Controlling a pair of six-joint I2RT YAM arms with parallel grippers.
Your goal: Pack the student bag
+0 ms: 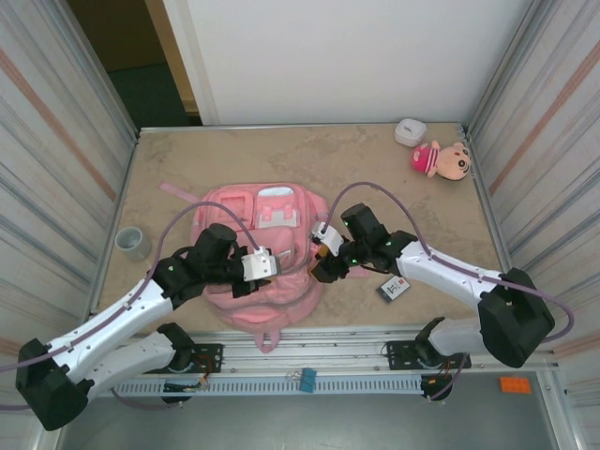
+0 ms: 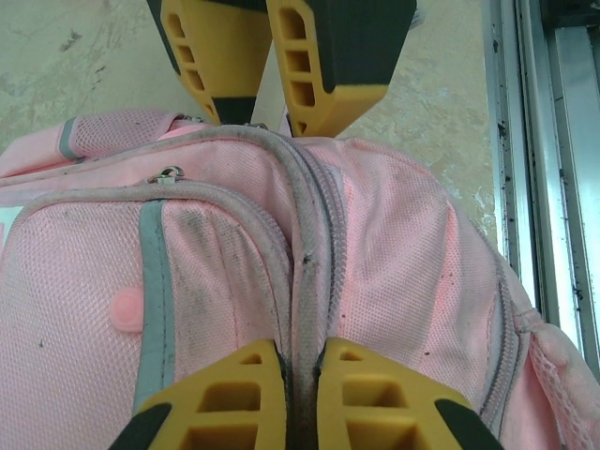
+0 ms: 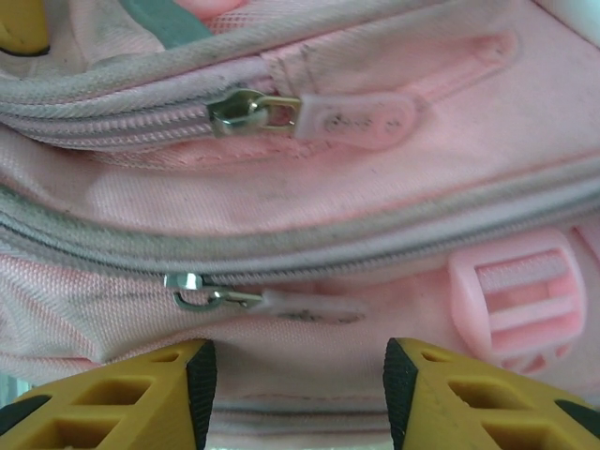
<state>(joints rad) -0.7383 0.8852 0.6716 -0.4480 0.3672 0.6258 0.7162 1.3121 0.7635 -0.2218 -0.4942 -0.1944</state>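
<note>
A robot lab cell: corrugated panel walls (image 1: pixel 56 141) enclose the table (image 1: pixel 234 159).

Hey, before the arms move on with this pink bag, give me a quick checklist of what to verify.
1. Left hand gripping bag seam: ok.
2. Right hand open: ok.
3. Lower zip pull in line with the right hand's gap: ok.
4. Distance from right hand to that pull: cannot tell.
5. Zips opened for packing: not ok, those in view look shut.
6. Doll far from both hands: ok.
</note>
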